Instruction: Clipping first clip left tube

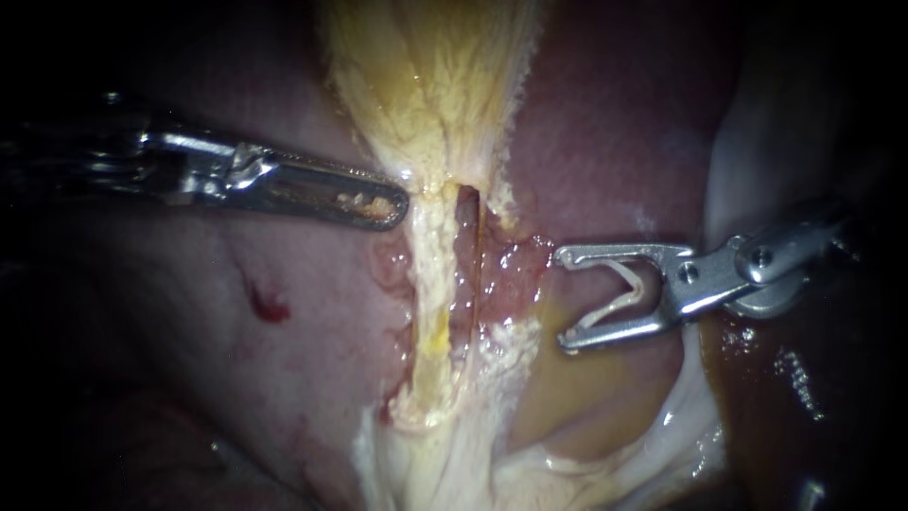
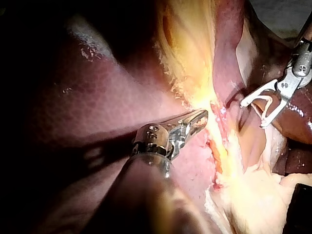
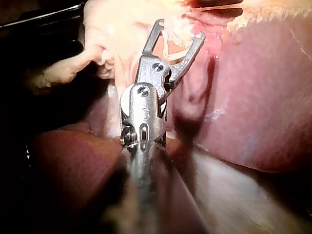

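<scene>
Endoscope view: left instrument (image 1: 383, 208) claw clenched, touching the pale tube (image 1: 430, 284); right instrument (image 1: 561, 299) claw (spread wide) grasps a white clip (image 1: 619, 301).

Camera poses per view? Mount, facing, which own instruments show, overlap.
Endoscope view: close to the liver, facing the left tube; left instrument and right instrument, carrying a clip, show.
Left wrist view: on left arm, looking along its instrument toward the tube; right instrument beyond.
Right wrist view: on right arm, looking along its instrument toward the liver.
Shared: right instrument in all three.
</scene>
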